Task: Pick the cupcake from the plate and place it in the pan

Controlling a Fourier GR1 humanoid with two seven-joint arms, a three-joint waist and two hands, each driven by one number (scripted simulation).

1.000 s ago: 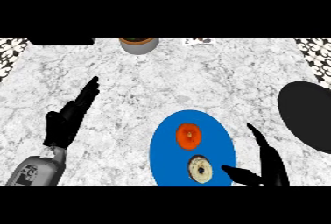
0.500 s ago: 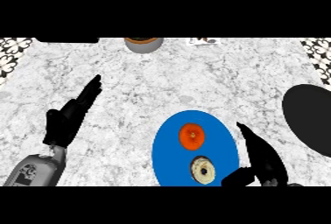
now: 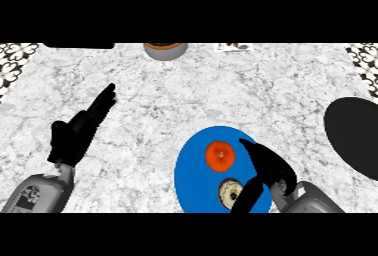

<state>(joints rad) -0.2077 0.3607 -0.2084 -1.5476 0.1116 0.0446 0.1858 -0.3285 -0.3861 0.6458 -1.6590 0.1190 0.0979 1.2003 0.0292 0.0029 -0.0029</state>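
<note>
Head view, steep down on the grey-white marbled stone counter [image 3: 184, 100]. Blue oval plate [image 3: 193, 170] sits low, right of centre, its lower end cut off by the view's edge. Two things on it: an orange round item with a redder middle [image 3: 218, 154] on the upper half, and below it a pale round cupcake with a dark rim [image 3: 228, 191], on the plate's lower half, not lifted. The two lie near each other, apart. Right hand [image 3: 269, 167] comes in from the lower right over the plate's right side, on a grey forearm [image 3: 314, 200]. Its fingers [image 3: 251, 149] are stretched toward the upper left, ending just beside the orange item. The thumb [image 3: 248, 196] is spread wide downward, and its length covers the cupcake's right edge. Contact with the cupcake cannot be told. The hand is wide and holds nothing. Flat black round pan [image 3: 354, 137] lies at the right edge, partly out of view, well apart from the plate, with bare counter between. Left hand [image 3: 74, 135] rests at the left, fingers straight and pointing up and right, holding nothing. Brown-topped grey round vessel [image 3: 164, 50] stands at the counter's far edge, centre.
</note>
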